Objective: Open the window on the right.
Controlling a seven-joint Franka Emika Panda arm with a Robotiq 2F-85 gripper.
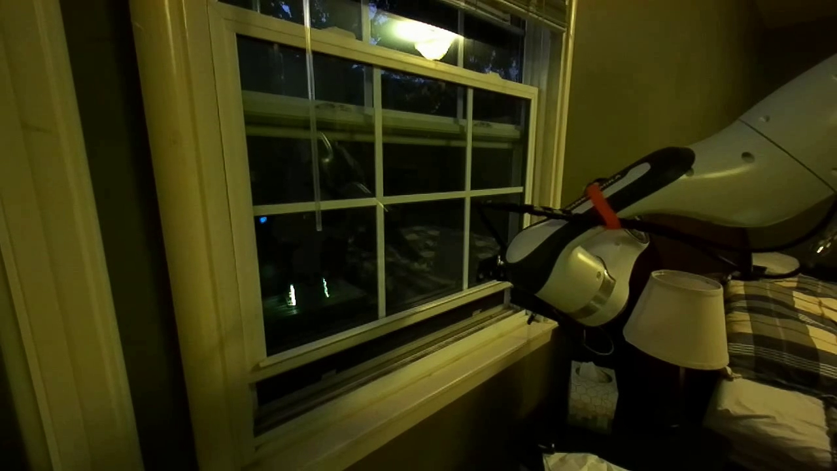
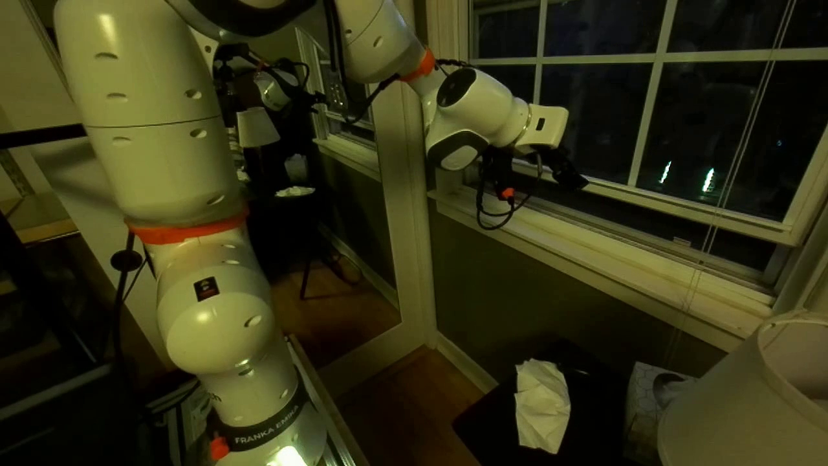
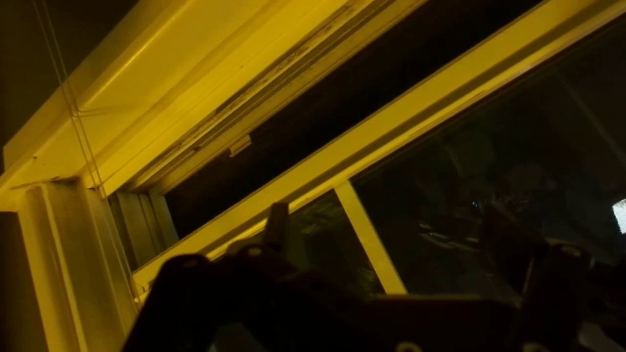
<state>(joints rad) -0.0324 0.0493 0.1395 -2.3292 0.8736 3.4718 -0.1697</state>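
Observation:
The window [image 1: 423,197] has a cream-white frame and a lower sash of dark panes divided by thin bars. Its lower sash stands partly raised, leaving a dark gap above the sill [image 1: 418,386]. In the wrist view the sash's bottom rail [image 3: 342,146] slants across, with the gap on its upper-left side. My gripper [image 3: 385,210] is open, its dark fingers [image 3: 278,227] far apart in front of the glass. One finger overlaps the bottom rail in that view; contact cannot be judged. An exterior view shows the gripper [image 2: 569,171] close to the rail, pointing toward the window.
Blind cords [image 2: 744,129] hang in front of the window. A lampshade [image 1: 677,320], a tissue box [image 1: 592,396] and a crumpled white tissue [image 2: 543,404] are below the sill, by a bed [image 1: 785,327]. A tall mirror [image 2: 349,226] stands beside the arm.

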